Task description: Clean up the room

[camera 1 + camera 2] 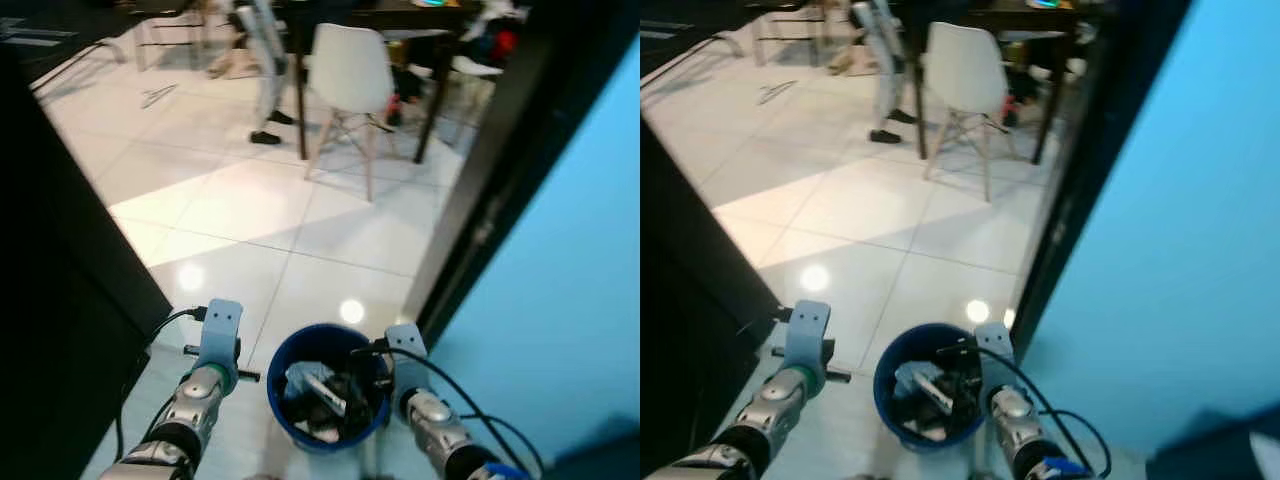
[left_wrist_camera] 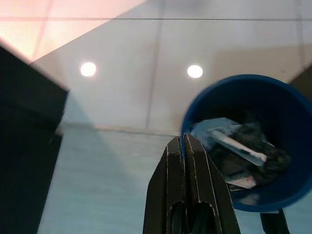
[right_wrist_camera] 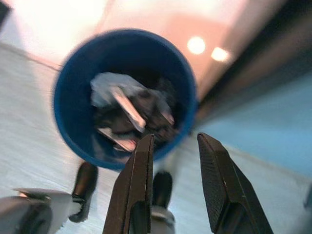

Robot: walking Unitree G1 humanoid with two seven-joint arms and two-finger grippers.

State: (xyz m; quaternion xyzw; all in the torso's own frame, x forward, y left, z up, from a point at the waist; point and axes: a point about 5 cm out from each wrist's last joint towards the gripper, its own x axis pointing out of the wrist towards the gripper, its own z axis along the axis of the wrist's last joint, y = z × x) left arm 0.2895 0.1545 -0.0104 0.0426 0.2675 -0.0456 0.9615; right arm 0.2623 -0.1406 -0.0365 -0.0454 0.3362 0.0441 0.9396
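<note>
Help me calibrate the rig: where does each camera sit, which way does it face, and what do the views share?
Left eye view: on the head, looking forward and down at the blue bin, white chair and tiled floor; both arms show.
Right eye view: same head, same scene.
Left wrist view: along the left gripper, shut, beside the bin.
Right wrist view: along the right gripper, open, above the bin's rim.
All four share the trash-filled bin.

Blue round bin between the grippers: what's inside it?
The blue round bin holds crumpled pale paper, a white strip and dark scraps. Anything beneath that pile is covered.
</note>
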